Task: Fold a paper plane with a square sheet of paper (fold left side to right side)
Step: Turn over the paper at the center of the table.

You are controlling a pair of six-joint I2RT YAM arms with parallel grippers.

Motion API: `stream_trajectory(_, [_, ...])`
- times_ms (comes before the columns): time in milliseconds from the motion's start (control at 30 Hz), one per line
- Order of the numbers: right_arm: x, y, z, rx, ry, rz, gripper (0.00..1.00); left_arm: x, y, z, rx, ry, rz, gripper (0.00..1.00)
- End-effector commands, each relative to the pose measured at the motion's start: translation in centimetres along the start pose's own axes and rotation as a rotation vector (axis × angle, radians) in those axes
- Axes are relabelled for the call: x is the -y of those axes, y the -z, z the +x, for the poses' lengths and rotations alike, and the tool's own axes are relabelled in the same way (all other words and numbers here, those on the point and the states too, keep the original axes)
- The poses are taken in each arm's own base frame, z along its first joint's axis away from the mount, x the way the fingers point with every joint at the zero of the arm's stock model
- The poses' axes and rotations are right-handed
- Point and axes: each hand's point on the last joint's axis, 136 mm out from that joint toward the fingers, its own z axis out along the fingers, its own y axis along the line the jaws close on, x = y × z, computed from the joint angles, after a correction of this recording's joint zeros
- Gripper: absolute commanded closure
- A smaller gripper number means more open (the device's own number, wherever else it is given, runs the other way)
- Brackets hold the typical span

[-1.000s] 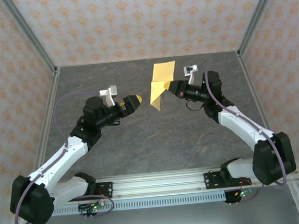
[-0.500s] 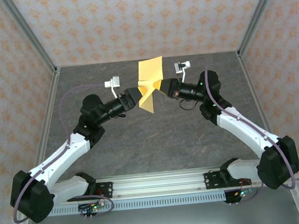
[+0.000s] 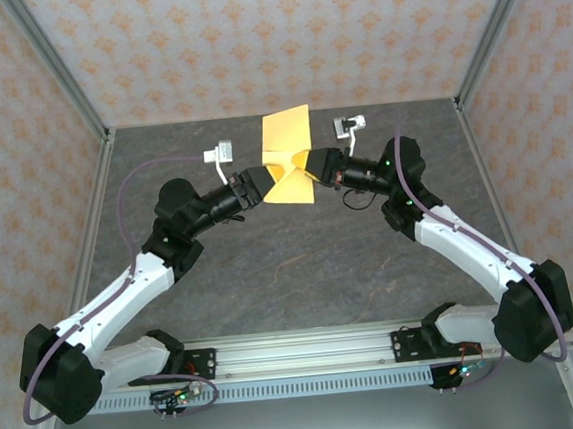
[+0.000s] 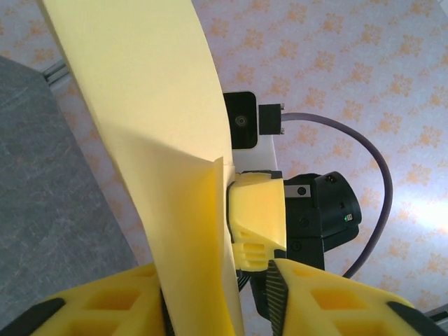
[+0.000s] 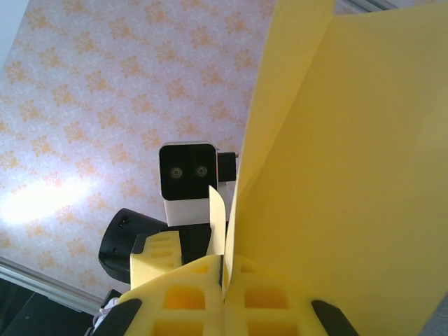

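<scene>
We see the creased yellow-orange square sheet of paper [image 3: 285,139] held up in the air over the far middle of the grey stone-patterned table [image 3: 271,266], between the 2 arms. The right gripper [image 3: 312,162] is pinched closed on its right side. The left gripper [image 3: 262,182] straddles its left edge; it does not clamp yet.

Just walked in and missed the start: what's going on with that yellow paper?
A yellow sheet of paper is held up over the table between two robot arms. The jaws of the right arm are pinched shut on it. The jaws of the left arm straddle its other side, with a gap showing beside the paper. The sheet is creased and bent, not yet a plane.
</scene>
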Motion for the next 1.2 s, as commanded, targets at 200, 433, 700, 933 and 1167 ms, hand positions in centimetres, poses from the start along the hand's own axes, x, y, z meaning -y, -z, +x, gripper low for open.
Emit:
stream_trajectory(200, [0.1, 0.6, 0.3, 0.012, 0.07, 0.048, 0.78, 0.6, 0.1, -0.2, 0.004, -0.078, -0.042, 0.94])
stream_trajectory(433, [4.6, 6.4, 0.3, 0.066, 0.251, 0.545, 0.47, -5.3, 2.9, 2.3, -0.086, -0.295, -0.456, 1.0])
stream_trajectory(700, [8.4, 22.2, -2.1, 0.409, 0.354, 1.333, 0.29, -12.8, 8.1, 5.4, -0.289, -0.604, -1.071, 1.0])
stream_trajectory(933, [7.0, 27.1, -1.6, 0.589, 0.391, 1.432, 0.17, -15.1, 8.2, 6.7, -0.388, -0.849, -1.48, 1.0])
stream_trajectory(1167, [6.0, 29.2, -1.2, 0.611, 0.421, 1.505, 0.14, -16.7, 6.4, 7.4, -0.475, -1.07, -1.77, 1.0])
